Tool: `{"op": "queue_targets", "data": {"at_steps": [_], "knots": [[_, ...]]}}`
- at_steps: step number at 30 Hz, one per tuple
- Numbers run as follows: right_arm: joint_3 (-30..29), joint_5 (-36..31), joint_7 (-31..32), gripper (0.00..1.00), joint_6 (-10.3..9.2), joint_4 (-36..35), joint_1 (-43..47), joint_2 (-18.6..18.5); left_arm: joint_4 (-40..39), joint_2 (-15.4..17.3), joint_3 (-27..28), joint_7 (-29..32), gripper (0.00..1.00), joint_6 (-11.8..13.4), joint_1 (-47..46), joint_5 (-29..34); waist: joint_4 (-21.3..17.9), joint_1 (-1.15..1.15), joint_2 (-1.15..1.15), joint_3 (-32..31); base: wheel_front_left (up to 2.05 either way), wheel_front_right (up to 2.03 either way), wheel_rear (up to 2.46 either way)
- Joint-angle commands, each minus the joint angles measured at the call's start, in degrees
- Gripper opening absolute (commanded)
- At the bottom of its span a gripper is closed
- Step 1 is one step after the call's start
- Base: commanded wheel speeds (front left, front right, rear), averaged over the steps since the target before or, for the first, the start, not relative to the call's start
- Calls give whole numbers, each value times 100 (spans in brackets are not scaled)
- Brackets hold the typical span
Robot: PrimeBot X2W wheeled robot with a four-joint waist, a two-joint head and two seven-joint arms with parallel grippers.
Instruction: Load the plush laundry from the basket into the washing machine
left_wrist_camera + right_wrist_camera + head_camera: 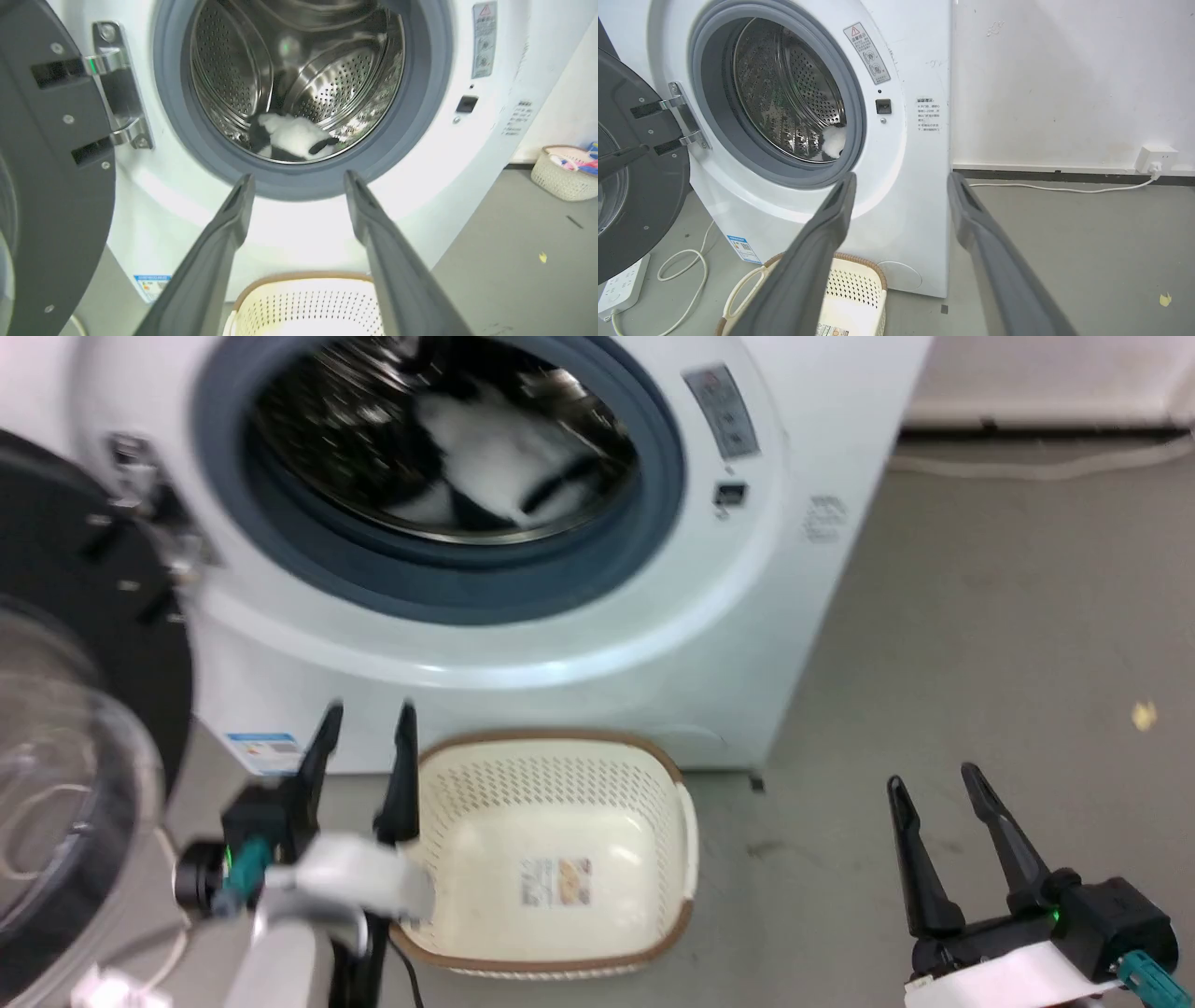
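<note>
The plush laundry (499, 457) lies inside the steel drum of the washing machine (579, 644), white with black patches; the left wrist view shows the plush laundry (289, 137) at the drum's bottom, and a white bit of the plush laundry (833, 140) peeks past the door ring. The cream basket (560, 859) stands on the floor before the washer with nothing but its label sticker inside. My left gripper (366, 714) is open, beside the basket's left rim. Off to the right, over the bare floor, my right gripper (929, 782) is open too.
The washer's door (75, 709) hangs open at the left, black-rimmed with a clear bubble. A power strip (621, 289) and white cable lie on the floor under it. Another small basket (565, 172) with coloured items stands by the wall. A wall socket (1155, 158) is at right.
</note>
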Motion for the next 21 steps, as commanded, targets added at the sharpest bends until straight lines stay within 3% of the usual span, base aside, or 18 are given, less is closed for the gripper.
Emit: {"op": "queue_targets", "data": {"at_steps": [1, 10, 18, 19, 21], "knots": [[-15, -34, -25, 100, -4, 22, 89, -5, -190, -56, 34, -31, 100, 55, 236, 26, 302, 2, 0, -329, 0, 0, 0], [57, -63, -25, 100, -4, 98, 299, -5, -984, -272, 113, -31, 100, 288, 1363, 157, 382, 2, 0, -614, 0, 0, 0], [72, 7, -25, 100, -4, 182, 463, -5, -1282, -346, 46, -31, 100, 476, 1784, 140, 373, 2, 0, -794, 0, 0, 0], [69, -26, 1, 0, 0, 176, 383, 0, -1255, -352, 58, 2, 0, 463, 1731, 110, 374, 2, 0, -795, 0, 0, 0], [66, -31, 1, 0, 1, 176, 382, 0, -1253, -353, 63, 3, 0, 463, 1730, 108, 375, 2, 0, -797, 0, 0, 0]]}}
